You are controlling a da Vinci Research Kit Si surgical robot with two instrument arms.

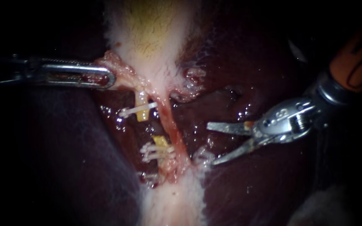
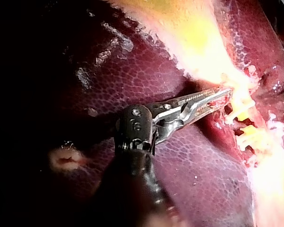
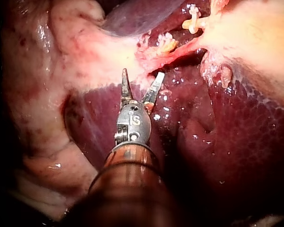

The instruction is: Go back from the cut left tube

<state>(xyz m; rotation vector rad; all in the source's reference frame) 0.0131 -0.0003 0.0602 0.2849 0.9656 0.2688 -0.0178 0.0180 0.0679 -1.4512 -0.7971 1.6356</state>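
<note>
The left tube is cut in two. Its upper stump [image 1: 141, 102] carries one white clip [image 1: 137, 109], and its lower stump [image 1: 161, 142] carries white clips [image 1: 156, 153]. Just to their right the reddish right tube [image 1: 171, 123] runs whole. My right instrument [image 1: 211, 143] has two thin blades standing open, empty, to the right of both tubes and apart from them. In the right wrist view these blades [image 3: 142, 74] point at the pale tissue short of the clips [image 3: 166, 45]. My left instrument [image 1: 105, 78] is shut on tissue at the gallbladder's [image 1: 147, 29] lower end, also seen in the left wrist view [image 2: 217, 97].
Dark wet liver [image 1: 252, 62] lies on both sides of the tubes and under the right instrument. A pale strip of tissue [image 1: 172, 205] runs on below the clips. Pale fatty tissue [image 3: 42, 94] lies beside the right instrument's shaft.
</note>
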